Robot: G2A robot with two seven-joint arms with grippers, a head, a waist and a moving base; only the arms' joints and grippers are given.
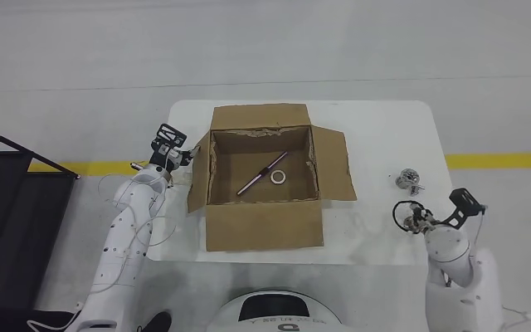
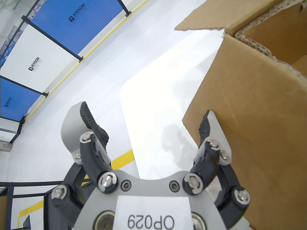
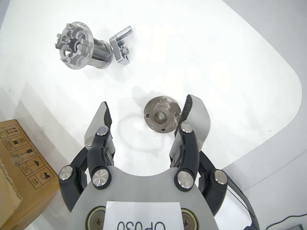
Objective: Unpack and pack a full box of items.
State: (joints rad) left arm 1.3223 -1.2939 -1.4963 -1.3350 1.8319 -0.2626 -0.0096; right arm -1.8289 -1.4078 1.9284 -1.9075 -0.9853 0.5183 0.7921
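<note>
Our left claw [image 2: 145,108] gapes beside the box [image 2: 239,120]; our right claw [image 3: 146,99] gapes, a metal disc [image 3: 161,117] between its fingers.

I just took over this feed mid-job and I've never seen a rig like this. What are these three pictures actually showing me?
A two-armed robot works at a white table. The top view looks down from above its arms; the other two views come from a camera on each wrist. An open cardboard box holds a thin rod and a small ring. The left gripper is open beside the box wall, empty. The right gripper is open astride a round metal flange, not clamped on it. A bigger metal part lies nearby.
</note>
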